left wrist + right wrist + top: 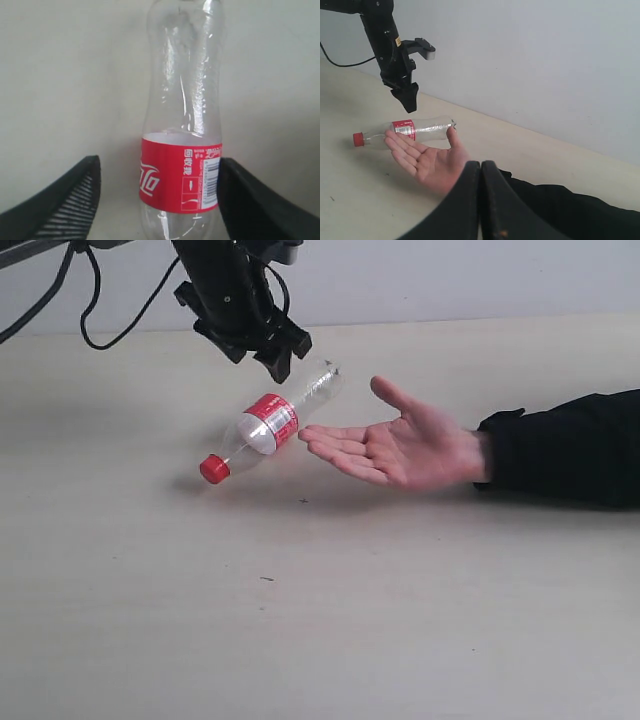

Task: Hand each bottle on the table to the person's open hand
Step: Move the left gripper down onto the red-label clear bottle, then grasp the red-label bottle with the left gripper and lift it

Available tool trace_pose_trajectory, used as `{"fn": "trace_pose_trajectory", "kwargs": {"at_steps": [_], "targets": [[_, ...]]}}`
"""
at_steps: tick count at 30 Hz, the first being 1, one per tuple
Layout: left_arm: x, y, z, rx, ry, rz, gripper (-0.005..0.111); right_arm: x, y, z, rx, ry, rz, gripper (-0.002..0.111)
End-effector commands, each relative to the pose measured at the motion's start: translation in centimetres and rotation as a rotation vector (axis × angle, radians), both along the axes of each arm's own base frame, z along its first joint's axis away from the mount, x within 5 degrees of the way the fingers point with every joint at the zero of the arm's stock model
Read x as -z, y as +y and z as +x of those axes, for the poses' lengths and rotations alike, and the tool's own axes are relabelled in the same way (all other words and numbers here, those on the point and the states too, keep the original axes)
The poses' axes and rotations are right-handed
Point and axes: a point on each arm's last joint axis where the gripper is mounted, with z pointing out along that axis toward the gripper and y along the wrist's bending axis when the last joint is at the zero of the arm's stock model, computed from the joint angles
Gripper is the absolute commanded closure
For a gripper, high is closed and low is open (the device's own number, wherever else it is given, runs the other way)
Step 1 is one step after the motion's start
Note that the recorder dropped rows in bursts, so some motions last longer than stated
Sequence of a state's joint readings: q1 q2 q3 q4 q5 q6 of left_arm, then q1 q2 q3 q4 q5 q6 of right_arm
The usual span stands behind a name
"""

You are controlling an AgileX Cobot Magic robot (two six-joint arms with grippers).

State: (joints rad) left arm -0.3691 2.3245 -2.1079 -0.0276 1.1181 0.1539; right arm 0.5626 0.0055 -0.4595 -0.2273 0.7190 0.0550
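Right wrist view, nearest: the right gripper (481, 167) is seen with its fingers pressed together and nothing between them; it is parked well apart from the handover.
Table: the pale table (320, 620) is bare in the foreground of the exterior view.
Person's hand: the person's hand (405, 445) is held palm up and spread, with the fingers pointing towards 9 o'clock in the exterior view.
Bottle: the clear bottle (270, 425) with the red label is found at 10 o'clock from the palm, just beside the fingertips; whether it touches them, or rests on the table, cannot be told.
Long axis: the bottle is tilted, with the red cap (213, 469) at 8 o'clock and the base at 2 o'clock.
Nearer arm: the left gripper (258, 355) is placed at 12 o'clock over the bottle, far nearer than the right one.
Left gripper state: the jaws are spread wide; in the left wrist view a gap is seen on one side of the bottle, so no grip is judged to be held.
Coming move: the bottle is judged to need shifting towards 4 o'clock to be seated on the palm.
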Motion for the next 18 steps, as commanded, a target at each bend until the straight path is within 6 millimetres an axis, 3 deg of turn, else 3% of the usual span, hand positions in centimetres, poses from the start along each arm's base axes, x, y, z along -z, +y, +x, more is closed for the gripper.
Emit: {"fn": "trace_pose_trajectory", "kwargs": {"at_steps": [1,9,18], "targets": [[0.3,-0.6,0.3,-0.001,-0.025,-0.023,0.042,0.0,0.0,0.0,0.004,-0.011,-0.003,0.108],[1.5,-2.5,0.2,0.060,-0.052,-0.026,0.032,0.0,0.0,0.0,0.004,-0.011,-0.003,0.108],[4.1,-2.6,0.5,0.057,-0.014,-0.012,0.032,0.0,0.0,0.0,0.004,-0.014,-0.001,0.108]]}}
